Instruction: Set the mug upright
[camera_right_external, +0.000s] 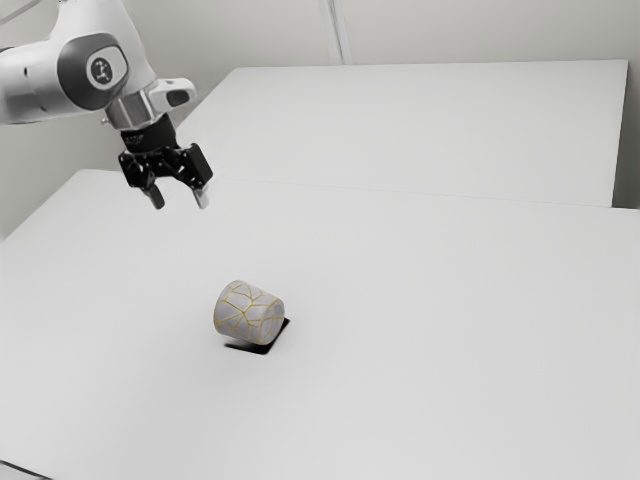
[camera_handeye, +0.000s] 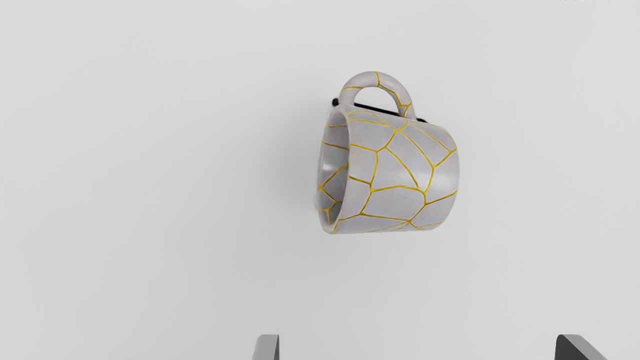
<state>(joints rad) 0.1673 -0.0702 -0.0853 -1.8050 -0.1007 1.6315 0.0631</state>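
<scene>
High over the table, toward the exterior view's upper left, my gripper (camera_right_external: 180, 197) stands open with nothing between its fingers. The mug (camera_right_external: 248, 313), pale grey with golden crack lines, lies on its side below and away from it. In the wrist view the mug (camera_handeye: 400, 175) shows its open mouth at one end and its round handle sticking out sideways from the wall. My gripper (camera_handeye: 417, 347) has its two fingertips wide apart there, not touching the mug.
The white table (camera_right_external: 420, 300) carries the mug, with a dark patch (camera_right_external: 262, 349) beside and under it. Behind the table is another large white surface (camera_right_external: 420, 130).
</scene>
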